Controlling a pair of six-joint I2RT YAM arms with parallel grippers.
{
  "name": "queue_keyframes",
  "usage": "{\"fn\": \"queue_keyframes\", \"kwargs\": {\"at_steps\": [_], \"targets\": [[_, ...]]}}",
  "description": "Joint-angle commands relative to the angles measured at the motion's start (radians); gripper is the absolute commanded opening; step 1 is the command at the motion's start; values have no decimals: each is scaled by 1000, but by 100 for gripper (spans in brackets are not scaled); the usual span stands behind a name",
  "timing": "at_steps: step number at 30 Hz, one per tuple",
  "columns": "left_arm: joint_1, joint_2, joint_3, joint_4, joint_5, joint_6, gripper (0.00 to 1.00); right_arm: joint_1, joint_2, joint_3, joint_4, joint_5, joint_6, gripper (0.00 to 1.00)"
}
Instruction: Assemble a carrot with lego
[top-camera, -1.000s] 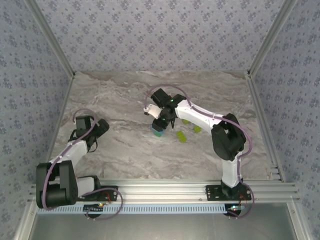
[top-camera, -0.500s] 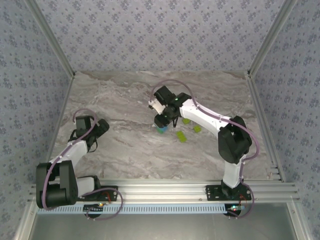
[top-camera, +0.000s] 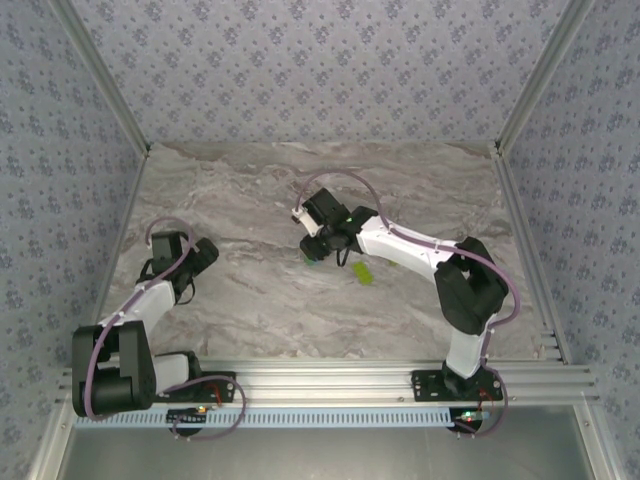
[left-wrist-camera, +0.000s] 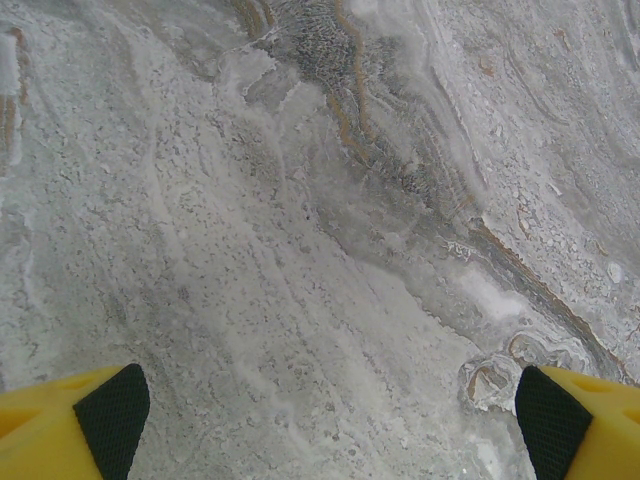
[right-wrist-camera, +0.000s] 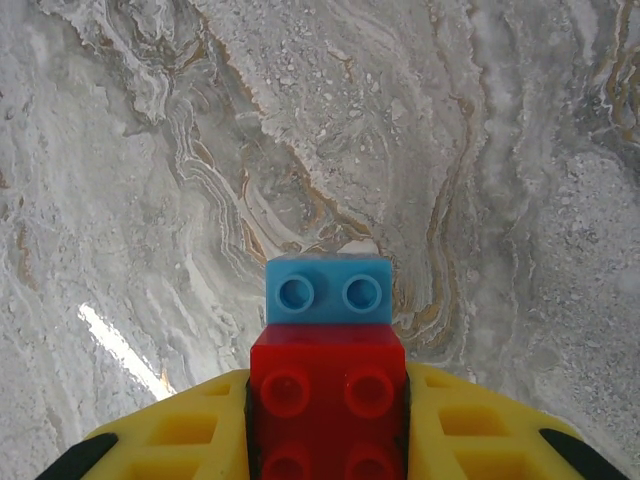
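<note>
- right wrist view: the right pincer (right-wrist-camera: 328, 440) is closed on the carrot (right-wrist-camera: 328, 350), with its yellow fingers (right-wrist-camera: 180, 440) pressed against the two flanks of the red brick (right-wrist-camera: 328, 395).
- the carrot is only a short stack: a blue brick (right-wrist-camera: 328, 290) is joined to the far end of the red one. its long axis runs straight out from the pincer, blue end leading, and the studs face the wrist camera.
- the carrot is over bare tabletop (right-wrist-camera: 150, 150); i cannot tell whether it touches.
- top external view: a loose yellow-green brick (top-camera: 362, 273) lies on the tabletop and serves as the landmark here.
- the right pincer, with the carrot in it, sits just beside that brick, on its left in this view and a little farther from the arm bases.
- the left pincer (top-camera: 200, 255) is well apart from the yellow-green brick, far off on its left. in the left wrist view its jaws stand wide apart over bare tabletop and grip nothing.
- judgement: the right arm is much the nearer to the yellow-green brick, which lies back toward that arm's base from the held carrot. joining the two likely means swinging the pincer that way. from above i cannot tell which way the blue end points relative to the brick.
</note>
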Motion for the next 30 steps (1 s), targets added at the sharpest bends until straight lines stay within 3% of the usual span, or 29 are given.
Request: {"fn": "queue_keyframes", "kwargs": {"at_steps": [1, 13, 16, 21, 30], "targets": [[8, 0, 36, 5, 11, 19, 97, 3, 15, 18, 2, 28, 13, 34], [9, 1, 36, 5, 11, 19, 97, 10, 62, 61, -66, 33, -8, 37], [9, 1, 36, 6, 11, 19, 97, 14, 63, 64, -71, 35, -7, 43], [7, 1, 36, 6, 11, 19, 97, 15, 49, 70, -76, 28, -7, 63], [9, -2, 35, 4, 11, 19, 97, 13, -79, 82, -107, 83, 0, 76]]}}
